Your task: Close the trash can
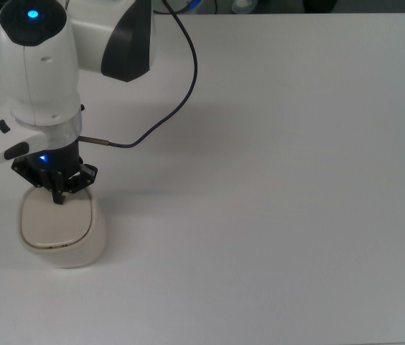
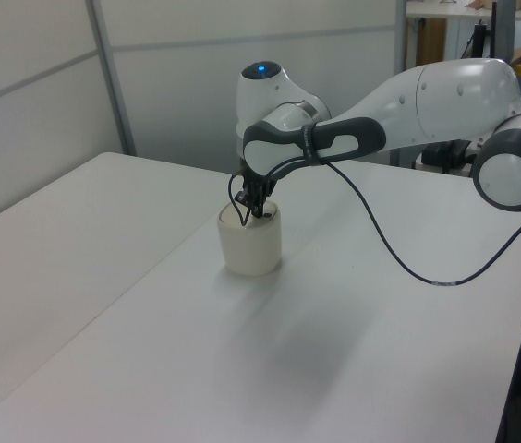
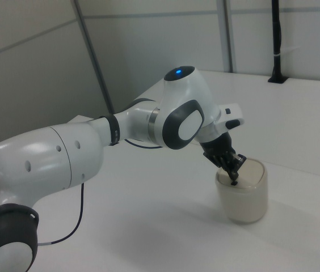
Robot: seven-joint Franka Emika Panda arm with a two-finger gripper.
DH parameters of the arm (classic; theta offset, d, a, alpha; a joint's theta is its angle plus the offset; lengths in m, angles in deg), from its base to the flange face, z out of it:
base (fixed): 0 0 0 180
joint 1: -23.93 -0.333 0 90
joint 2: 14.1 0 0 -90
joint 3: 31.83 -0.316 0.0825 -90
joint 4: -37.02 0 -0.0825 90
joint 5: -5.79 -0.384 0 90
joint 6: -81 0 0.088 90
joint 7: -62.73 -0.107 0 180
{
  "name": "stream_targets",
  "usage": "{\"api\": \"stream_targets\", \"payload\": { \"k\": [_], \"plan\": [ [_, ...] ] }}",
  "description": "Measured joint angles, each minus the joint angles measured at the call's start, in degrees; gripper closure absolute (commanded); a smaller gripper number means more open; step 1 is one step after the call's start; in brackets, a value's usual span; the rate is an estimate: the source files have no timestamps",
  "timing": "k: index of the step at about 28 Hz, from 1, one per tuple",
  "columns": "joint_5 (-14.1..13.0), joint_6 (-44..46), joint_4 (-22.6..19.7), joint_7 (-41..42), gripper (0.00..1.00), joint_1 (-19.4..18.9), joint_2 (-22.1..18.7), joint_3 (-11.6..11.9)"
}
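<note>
The trash can (image 1: 60, 233) is a small cream-white bin standing on the white table at the top view's lower left. Its lid (image 1: 53, 221) lies flat on the rim. My gripper (image 1: 59, 197) points down with its fingers together, and its tips rest on the lid's edge nearest the arm. The left view shows the trash can (image 2: 251, 245) with the gripper (image 2: 253, 214) at its top. In the right view the gripper (image 3: 234, 180) touches the near edge of the trash can (image 3: 243, 198) lid. Nothing is held between the fingers.
A black cable (image 1: 166, 108) loops from the wrist over the table behind the bin. Grey wall panels (image 2: 150, 83) stand behind the table. The table's edge (image 2: 519, 341) runs along the left view's right side.
</note>
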Motion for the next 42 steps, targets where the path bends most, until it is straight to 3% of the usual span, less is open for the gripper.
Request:
{"api": "stream_targets", "payload": {
  "k": [11, 15, 19, 23, 24, 28, 29, 33, 42],
  "plan": [
    [-0.1, 0.0, -0.2, 1.0, 1.00, 0.0, -0.2, 0.0],
    [-1.7, 0.0, -0.2, 0.4, 1.00, 0.2, -0.7, 0.0],
    [-3.4, 0.0, 0.6, -2.0, 0.92, 0.3, -2.3, 0.0],
    [-3.6, 0.0, 1.3, -4.5, 0.78, 0.4, -4.7, 0.0],
    [-3.6, 0.0, 1.5, -5.0, 0.61, 0.4, -5.3, 0.0],
    [-3.6, 0.0, 2.3, -7.0, 0.18, 0.4, -7.4, 0.0],
    [-3.6, 0.0, 2.5, -7.2, 0.00, 0.4, -7.9, 0.0],
    [-3.7, 1.0, 2.9, -7.7, 0.00, 0.4, -10.4, 0.0],
    [-3.7, 17.5, 2.9, -6.3, 0.00, -0.1, -14.9, -0.7]
  ]
}}
